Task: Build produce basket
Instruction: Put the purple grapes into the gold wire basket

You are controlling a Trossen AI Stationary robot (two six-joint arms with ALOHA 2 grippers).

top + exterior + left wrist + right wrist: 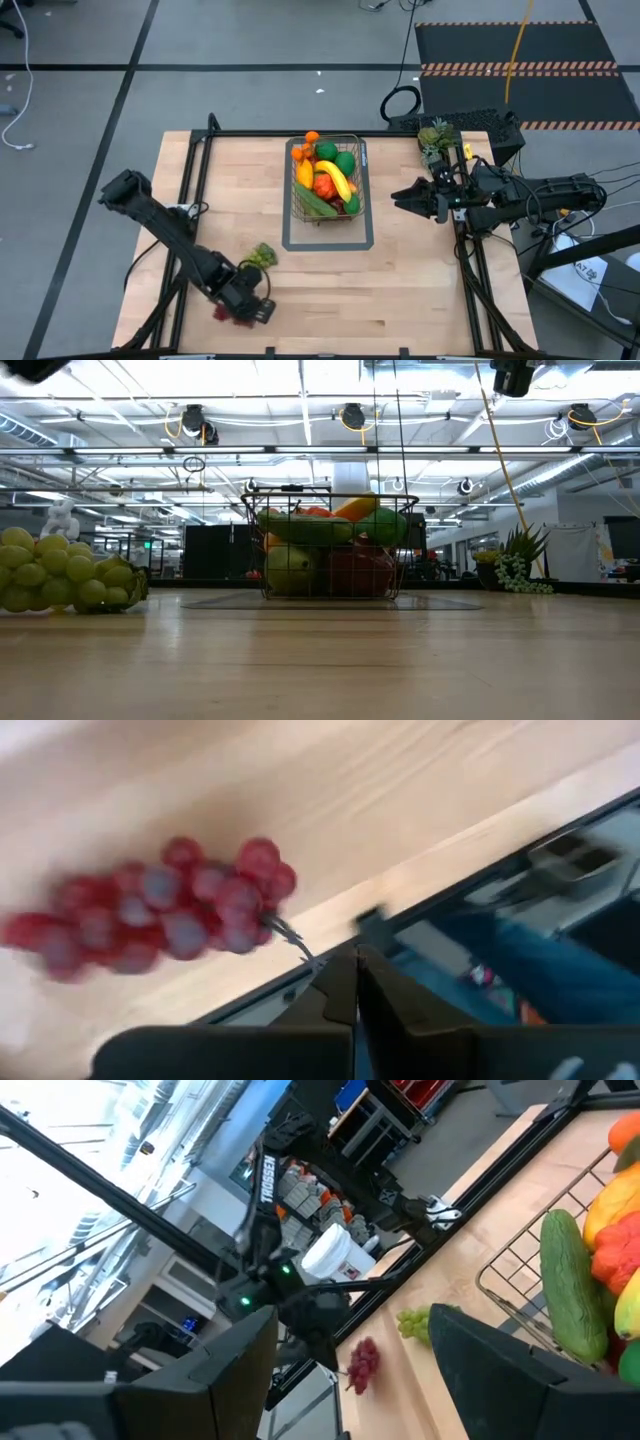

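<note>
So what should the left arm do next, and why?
Probably lift and carry toward the basket: the left tool is shut on the thin stem of the red grapes, which hang near the table's front edge, far from the basket.

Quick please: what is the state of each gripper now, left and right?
Left gripper: closed on the stem of the red grapes.
Right gripper: open, holding nothing, beside the basket.
</note>
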